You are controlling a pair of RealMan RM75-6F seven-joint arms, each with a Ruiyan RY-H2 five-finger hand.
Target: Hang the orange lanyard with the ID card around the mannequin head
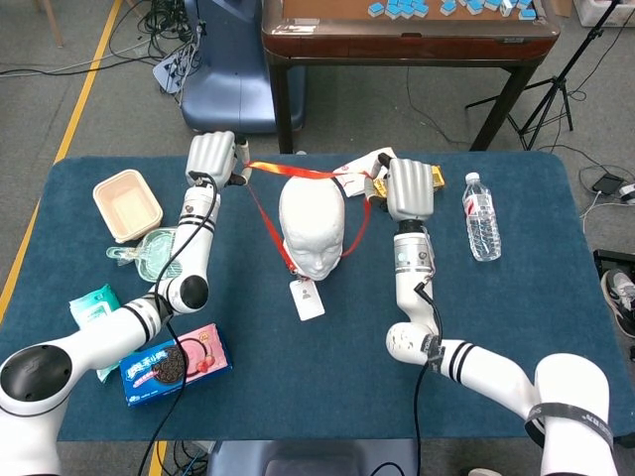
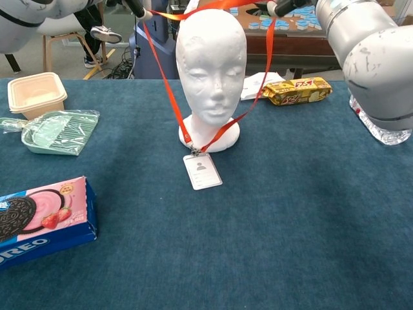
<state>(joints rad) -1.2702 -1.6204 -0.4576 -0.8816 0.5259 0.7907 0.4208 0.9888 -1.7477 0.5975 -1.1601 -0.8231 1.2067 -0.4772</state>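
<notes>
Head view: the left hand [image 1: 211, 159] and right hand [image 1: 410, 188] each pinch the lanyard [image 1: 298, 172], stretched behind the head [image 1: 313, 224] near the table's [image 1: 556, 327] far edge. Chest view: the strap runs down both sides; the card [image 2: 202, 172] lies tilted before the base.

— What stood beyond the blue table [image 1: 516, 327]?

— A dark wooden table [image 1: 412, 38] at the far side, with small blue tiles [image 1: 402, 8] scattered over its top. To its left sat a blue chair [image 1: 230, 74].

— And the floor?

— Grey floor [image 1: 109, 109], with a yellow line [image 1: 84, 84] running diagonally on the far left and a tangle of black cables [image 1: 159, 20] near the chair. A black tripod [image 1: 551, 84] stood on the far right.

— Anything else?

— In the chest view, a white chair [image 2: 58, 26] at far left.
</notes>
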